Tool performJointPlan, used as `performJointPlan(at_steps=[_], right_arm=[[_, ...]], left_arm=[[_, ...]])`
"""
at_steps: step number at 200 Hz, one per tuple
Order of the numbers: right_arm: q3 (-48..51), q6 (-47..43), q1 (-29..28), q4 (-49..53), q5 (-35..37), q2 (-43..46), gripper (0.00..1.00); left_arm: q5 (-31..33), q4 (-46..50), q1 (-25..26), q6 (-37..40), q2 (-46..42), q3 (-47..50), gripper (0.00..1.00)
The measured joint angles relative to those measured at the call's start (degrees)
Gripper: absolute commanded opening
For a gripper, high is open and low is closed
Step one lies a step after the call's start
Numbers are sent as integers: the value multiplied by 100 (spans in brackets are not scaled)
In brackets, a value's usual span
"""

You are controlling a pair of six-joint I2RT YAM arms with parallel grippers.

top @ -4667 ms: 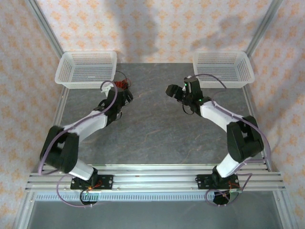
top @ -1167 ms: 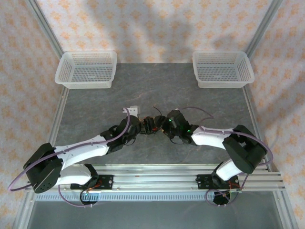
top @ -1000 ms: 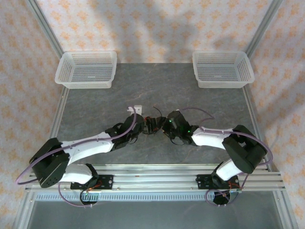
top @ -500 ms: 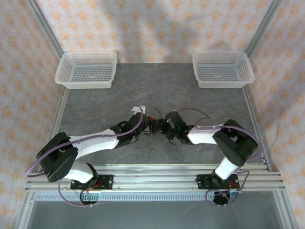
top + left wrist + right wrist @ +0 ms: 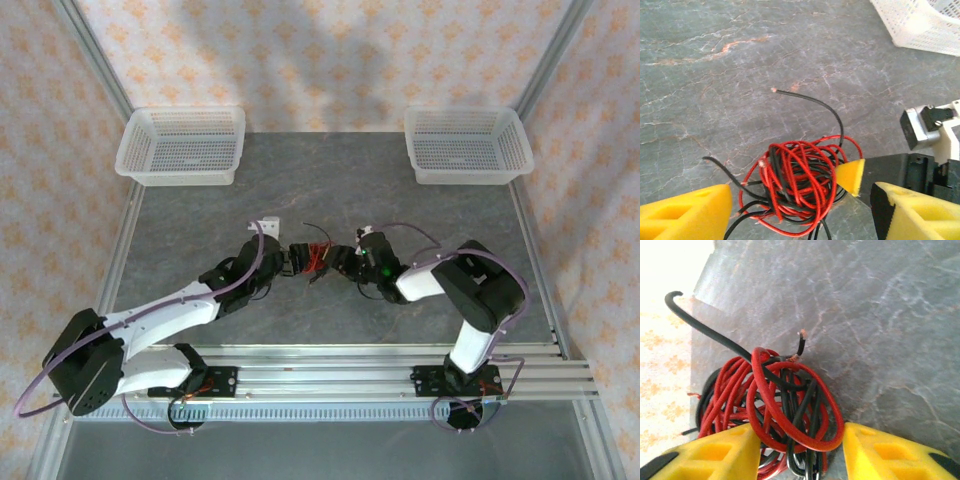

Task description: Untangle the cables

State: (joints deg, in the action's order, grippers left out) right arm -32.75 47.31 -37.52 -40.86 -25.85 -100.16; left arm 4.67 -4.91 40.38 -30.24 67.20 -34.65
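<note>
Grey marbled tabletop point(image 5: 330, 190), floral wallpaper point(image 5: 300, 60) all round. Left gripper point(image 5: 800, 195) is spread wide, with the tangled red-and-black cables point(image 5: 795, 177) sitting between its fingers. Right gripper point(image 5: 800, 432) sits narrower around them, loops brushing both fingers. Can't tell if it's actually clamped.

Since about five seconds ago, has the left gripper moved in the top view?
Yes. The left gripper has left the side of the left basket, moving down and right in the top view, and now sits at the cables.
</note>
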Motion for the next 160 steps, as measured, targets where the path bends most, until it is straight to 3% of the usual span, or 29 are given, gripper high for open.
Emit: performJointPlan(at_steps=[58,106,137,160], right_arm=[[-74,-238,48,-356,-402,-216,50],[-247,-400,11,-409,-715,-577,12],[-245,-531,-7,-372,-785,-588,0],[-203,-627,-11,-225,-715,-426,0]], left_arm=[[-142,-92,0,13,175,144,76],[-323,-424,0,-31,605,343,75],[-411,-599,0,-33,619,387,76],[-417,-584,59,-33,619,382,76]])
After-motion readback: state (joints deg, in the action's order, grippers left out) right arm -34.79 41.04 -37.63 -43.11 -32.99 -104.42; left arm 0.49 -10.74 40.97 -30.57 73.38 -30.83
